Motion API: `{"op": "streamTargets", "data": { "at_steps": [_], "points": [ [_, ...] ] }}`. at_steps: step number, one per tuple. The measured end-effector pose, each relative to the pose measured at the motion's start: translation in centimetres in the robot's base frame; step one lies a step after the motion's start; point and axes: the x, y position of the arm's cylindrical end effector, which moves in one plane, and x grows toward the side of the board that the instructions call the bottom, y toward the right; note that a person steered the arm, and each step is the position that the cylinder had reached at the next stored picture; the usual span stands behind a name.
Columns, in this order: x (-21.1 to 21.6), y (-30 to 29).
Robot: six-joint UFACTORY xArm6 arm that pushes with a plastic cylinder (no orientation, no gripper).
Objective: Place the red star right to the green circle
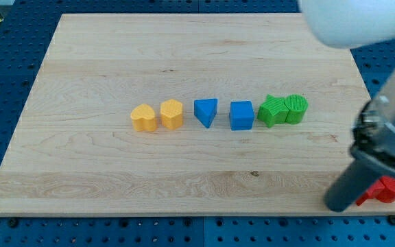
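The green circle (296,108) stands right of the board's middle, touching a green star (273,110) on its left. The red star (387,189) lies at the board's bottom right corner, partly hidden behind my dark rod. My tip (337,206) rests near the board's bottom edge, just left of the red star and close to or touching it. The red star is far below and to the right of the green circle.
A row across the middle holds a yellow heart (143,117), a yellow hexagon (171,114), a blue triangle (206,111) and a blue cube (241,114). The arm's white body (355,20) covers the top right corner. The wooden board (115,185) ends just below my tip.
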Motion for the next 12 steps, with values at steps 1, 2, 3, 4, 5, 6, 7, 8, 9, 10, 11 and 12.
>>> {"op": "streamTargets", "data": {
  "at_steps": [1, 2, 3, 4, 5, 6, 7, 8, 9, 10, 11, 12],
  "points": [
    [-2.0, -4.0],
    [-8.2, -2.9],
    [-10.3, 4.4],
    [-8.9, 13.8],
    [-5.2, 17.7],
    [-0.2, 16.9],
    [-0.1, 14.8],
    [-0.1, 12.1],
    [0.0, 9.5],
    [0.0, 6.3],
    [-0.2, 2.7],
    [-2.6, 0.2]
  ]
}}
